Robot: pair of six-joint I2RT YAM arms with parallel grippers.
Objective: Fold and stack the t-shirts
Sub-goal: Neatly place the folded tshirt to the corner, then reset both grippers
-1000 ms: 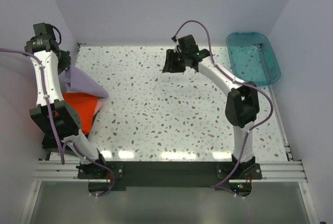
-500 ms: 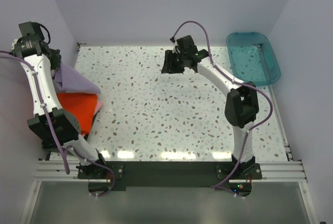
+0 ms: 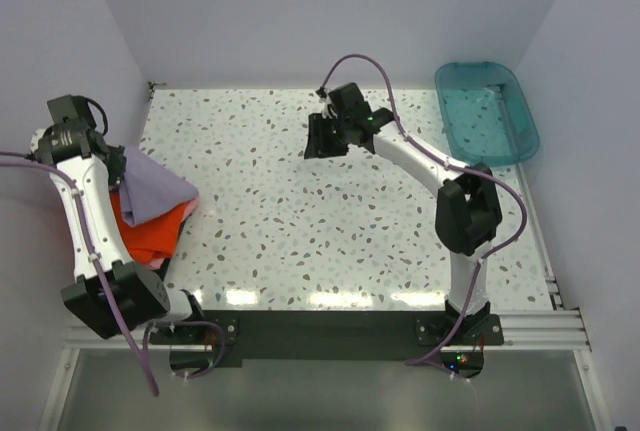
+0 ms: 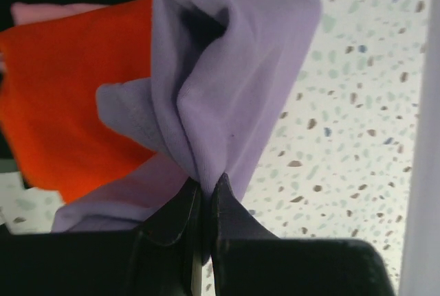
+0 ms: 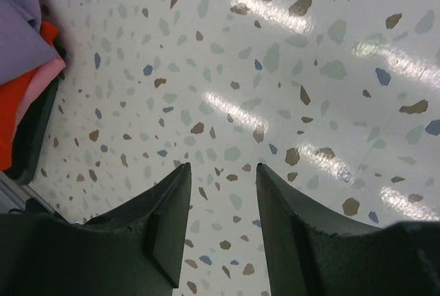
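**Limp cloth, pinched at a fold**

A bunched fold of the lavender t-shirt [image 4: 227, 90] is clamped in the left fingers [image 4: 172, 217], over the orange-red t-shirt [image 4: 62, 104] at the desk's [image 3: 300, 211] left edge. The right fingers [image 5: 165, 220] are held apart, empty. The cloth is judged soft, light and limp, and is better taken at the hem or shoulders. No writing is seen.

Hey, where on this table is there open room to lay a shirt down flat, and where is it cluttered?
The widest bare stretch of table lies between the orange shirt at the left and the right edge by the teal tub, nearer than the open right gripper. The left edge is crowded: the left gripper pinches the lavender shirt above the orange one.
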